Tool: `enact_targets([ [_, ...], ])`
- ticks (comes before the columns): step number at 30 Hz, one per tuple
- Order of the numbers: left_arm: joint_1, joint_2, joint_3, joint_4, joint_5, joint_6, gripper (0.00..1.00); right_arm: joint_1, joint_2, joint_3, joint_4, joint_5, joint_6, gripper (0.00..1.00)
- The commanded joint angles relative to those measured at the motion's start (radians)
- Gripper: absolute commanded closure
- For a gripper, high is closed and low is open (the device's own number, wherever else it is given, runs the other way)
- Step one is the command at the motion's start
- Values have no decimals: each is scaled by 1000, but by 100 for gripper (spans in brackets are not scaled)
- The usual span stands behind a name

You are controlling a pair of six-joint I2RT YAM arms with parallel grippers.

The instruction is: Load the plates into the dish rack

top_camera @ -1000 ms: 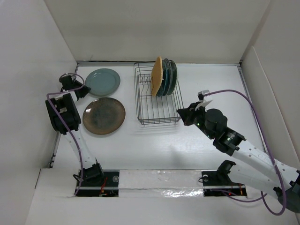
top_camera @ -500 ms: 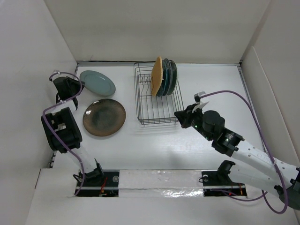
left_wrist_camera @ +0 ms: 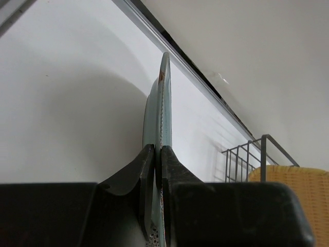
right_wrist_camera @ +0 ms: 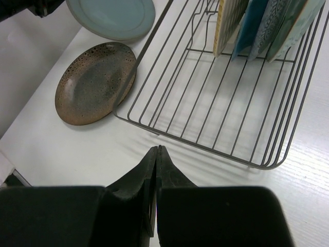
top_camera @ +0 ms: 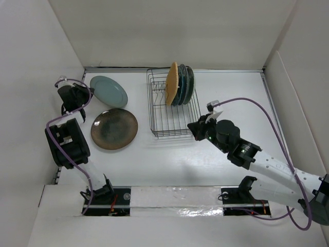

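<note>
My left gripper (top_camera: 82, 95) is shut on the left rim of the grey-teal plate (top_camera: 109, 91), which is tipped up off the table at the back left. In the left wrist view the plate (left_wrist_camera: 164, 98) shows edge-on between the closed fingers (left_wrist_camera: 175, 164). The brown plate (top_camera: 114, 128) lies flat just in front of it. The black wire dish rack (top_camera: 174, 118) holds several plates (top_camera: 179, 84) upright at its far end, the orange-tan one (right_wrist_camera: 230, 15) leftmost. My right gripper (right_wrist_camera: 156, 150) is shut on nothing, above the table by the rack's near right corner (top_camera: 195, 129).
White walls close in the table on the left, back and right. The near part of the rack floor (right_wrist_camera: 226, 108) holds no plates. The brown plate (right_wrist_camera: 95, 82) lies close to the rack's left side.
My left gripper closed on the grey-teal plate's rim and tipped it up from flat. My right gripper moved left toward the rack's near right corner.
</note>
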Motion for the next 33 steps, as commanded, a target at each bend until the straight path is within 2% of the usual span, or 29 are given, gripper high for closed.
enact_targets([
  [1, 3, -109, 60, 135, 78, 1, 100, 9, 12, 57, 87, 5, -1, 96],
  [10, 3, -184, 92, 183, 113, -56, 100, 18, 70, 91, 115, -10, -10, 93],
  [18, -25, -227, 170, 149, 134, -73, 100, 18, 145, 145, 156, -45, -12, 89],
  [21, -25, -253, 155, 146, 133, -90, 100, 18, 211, 183, 189, -79, -13, 69],
  [22, -25, -264, 152, 146, 141, -103, 100, 18, 238, 202, 198, -122, -15, 52],
  [24, -34, -290, 144, 140, 145, -116, 100, 6, 338, 266, 216, -175, -7, 34],
  [27, -34, -337, 135, 128, 162, -137, 100, -14, 445, 335, 267, -293, 31, 21],
  [33, -43, -446, 103, 112, 203, -191, 100, -123, 619, 453, 409, -473, 158, 10],
])
